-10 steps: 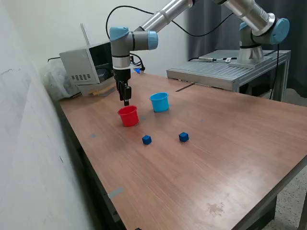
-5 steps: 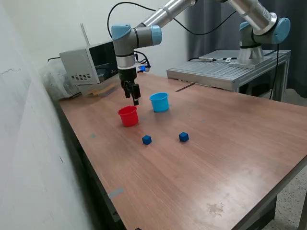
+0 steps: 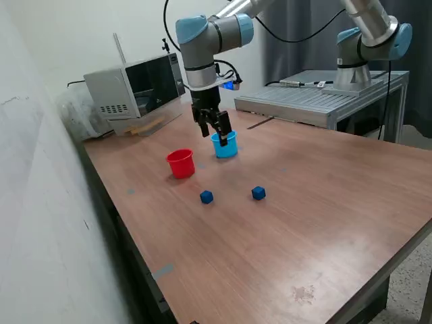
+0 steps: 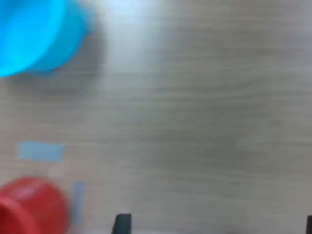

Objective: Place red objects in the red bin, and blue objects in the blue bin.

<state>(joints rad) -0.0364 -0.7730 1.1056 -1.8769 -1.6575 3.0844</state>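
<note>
Our gripper [image 3: 223, 139] hangs in front of the light blue cup [image 3: 225, 146]; the jaws are parted wide and hold nothing

The red cup [image 3: 181, 163] stands to the exterior view's left, apart. Two dark blue cubes [image 3: 206, 196] [image 3: 258, 193] lie nearer the camera on open wooden table [image 3: 324, 223]. We read no writing; the wrist view is blurred

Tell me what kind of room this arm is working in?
Probably a robotics lab or workshop, not a home. The arm's base is bolted to a metal stand, a grey box of electronic equipment sits at the back of the wooden table, and cables trail around.
</note>
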